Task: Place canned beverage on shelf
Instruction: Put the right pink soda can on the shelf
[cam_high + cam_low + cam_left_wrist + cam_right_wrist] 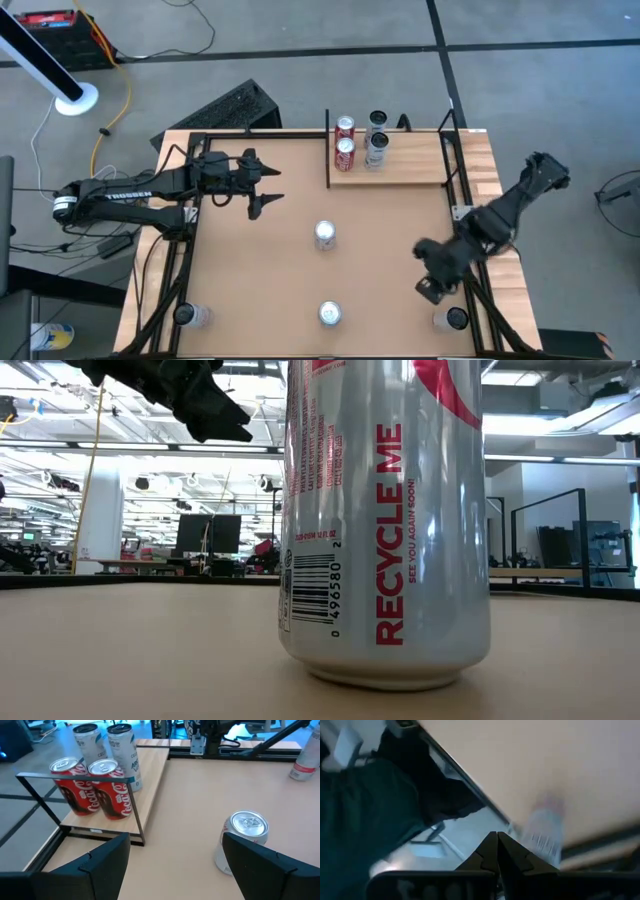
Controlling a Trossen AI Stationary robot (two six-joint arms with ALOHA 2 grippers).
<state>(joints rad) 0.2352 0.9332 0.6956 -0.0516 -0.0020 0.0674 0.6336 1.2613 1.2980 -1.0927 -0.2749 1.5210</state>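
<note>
Up in the top centre of the high view, the pale wood-grain rectangular shelf (pixel 400 165) carries two red cans (pixel 345 141) and two silver cans (pixel 377 137) beside its thin black upright bar (pixel 328 150). Left of it, the left gripper (pixel 262 185) hovers with fingers spread wide and empty, near a silver-topped beverage can (pixel 325 235) standing mid-table. Lower right, the right gripper (pixel 428 272) hangs over the table edge, fingers pressed together.

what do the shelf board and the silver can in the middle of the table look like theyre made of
The shelf looks like pale wood or wood-look laminate: light grain lines, matte surface; which of the two is unclear. Its upright bar seems black-painted metal, thin and straight. The silver can looks like aluminium: shiny brushed top with a pull tab.
</note>
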